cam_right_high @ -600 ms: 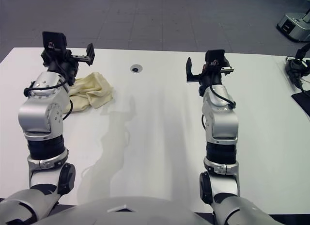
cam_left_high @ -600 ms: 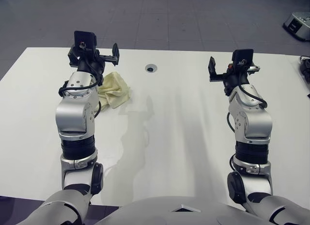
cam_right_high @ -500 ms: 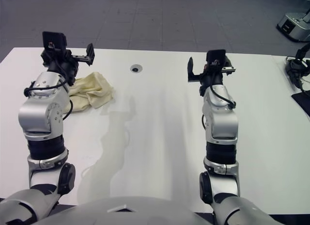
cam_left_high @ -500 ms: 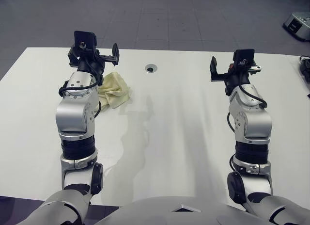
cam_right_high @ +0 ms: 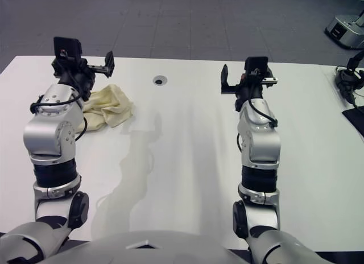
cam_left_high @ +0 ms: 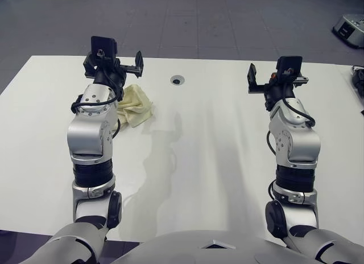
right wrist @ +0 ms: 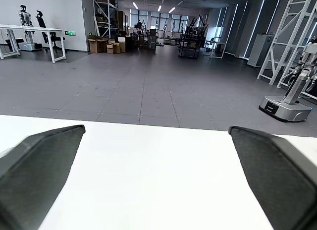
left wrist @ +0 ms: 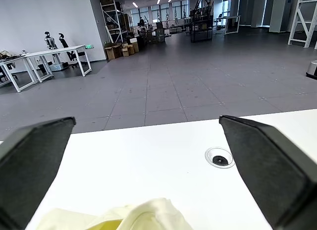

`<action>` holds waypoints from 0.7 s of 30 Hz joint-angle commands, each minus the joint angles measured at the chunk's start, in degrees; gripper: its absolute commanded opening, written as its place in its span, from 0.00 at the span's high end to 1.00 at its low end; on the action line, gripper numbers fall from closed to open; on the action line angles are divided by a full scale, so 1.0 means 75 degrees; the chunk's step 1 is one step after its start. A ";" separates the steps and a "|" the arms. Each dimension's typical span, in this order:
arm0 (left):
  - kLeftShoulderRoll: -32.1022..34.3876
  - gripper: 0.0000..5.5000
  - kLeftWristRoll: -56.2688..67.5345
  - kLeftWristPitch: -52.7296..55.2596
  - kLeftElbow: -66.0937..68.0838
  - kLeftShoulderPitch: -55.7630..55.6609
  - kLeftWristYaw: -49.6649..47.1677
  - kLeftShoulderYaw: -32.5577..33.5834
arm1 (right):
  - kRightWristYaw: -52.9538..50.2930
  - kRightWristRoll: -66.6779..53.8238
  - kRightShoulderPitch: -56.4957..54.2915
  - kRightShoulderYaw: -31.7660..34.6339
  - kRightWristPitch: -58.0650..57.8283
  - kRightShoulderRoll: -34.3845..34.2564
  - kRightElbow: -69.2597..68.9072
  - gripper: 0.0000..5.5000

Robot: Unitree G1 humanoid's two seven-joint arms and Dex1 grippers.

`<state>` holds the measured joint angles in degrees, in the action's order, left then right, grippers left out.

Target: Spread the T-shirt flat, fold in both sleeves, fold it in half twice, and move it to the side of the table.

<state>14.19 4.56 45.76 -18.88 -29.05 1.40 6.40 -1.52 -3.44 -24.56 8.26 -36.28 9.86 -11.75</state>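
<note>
Left fingers (left wrist: 267, 163) nudged to the right; crumpled T-shirt (cam_left_high: 135, 103) seemingly just beneath.

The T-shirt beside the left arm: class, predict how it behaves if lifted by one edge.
Probably floppy: the T-shirt lies crumpled in soft folds, so it should sag and drape. Likely light, as thin cloth. Pushed, it would probably bunch, not roll.

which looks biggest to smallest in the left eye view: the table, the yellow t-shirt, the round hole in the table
1. table: by far the largest, spanning nearly the whole width.
2. T-shirt: a small crumpled bundle beside the left arm.
3. round hole: smallest. It lies slightly farther back, but the gap is clear.
</note>
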 commanded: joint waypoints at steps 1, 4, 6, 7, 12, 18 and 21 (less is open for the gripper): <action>-0.0120 0.02 0.0193 0.0047 -0.0058 -0.0111 0.0071 0.0176 | 0.0004 0.0113 -0.0069 -0.0088 -0.0038 0.0071 0.0071 0.02; -0.0103 0.02 0.0203 0.0041 -0.0091 -0.0096 0.0070 0.0206 | -0.0005 0.0169 -0.0041 -0.0116 -0.0014 0.0071 0.0082 0.02; -0.0063 0.02 0.0139 0.0104 -0.0061 -0.0053 -0.0004 0.0223 | 0.0006 0.0186 -0.0021 -0.0119 -0.0005 0.0056 0.0072 0.02; -0.0093 0.02 0.0194 0.0164 -0.0042 -0.0036 -0.0010 0.0291 | 0.0012 0.0188 -0.0015 -0.0119 0.0001 0.0046 0.0069 0.02; -0.0214 0.02 0.0263 0.0228 -0.0126 0.0047 -0.0101 0.0410 | 0.0006 0.0180 0.0006 -0.0094 0.0037 0.0016 0.0054 0.02; -0.0308 0.02 0.0243 0.0081 -0.0074 0.0013 -0.0222 0.0450 | 0.0071 0.0130 0.0047 -0.0099 0.0028 0.0015 0.0011 0.02; -0.0280 0.02 0.0230 0.0040 -0.0076 0.0005 -0.0227 0.0399 | 0.0122 0.0099 0.0070 -0.0114 0.0018 -0.0005 -0.0002 0.02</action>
<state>11.97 6.76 46.28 -19.11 -29.04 -0.29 9.70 -0.84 -2.31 -24.43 7.39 -36.01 9.92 -11.36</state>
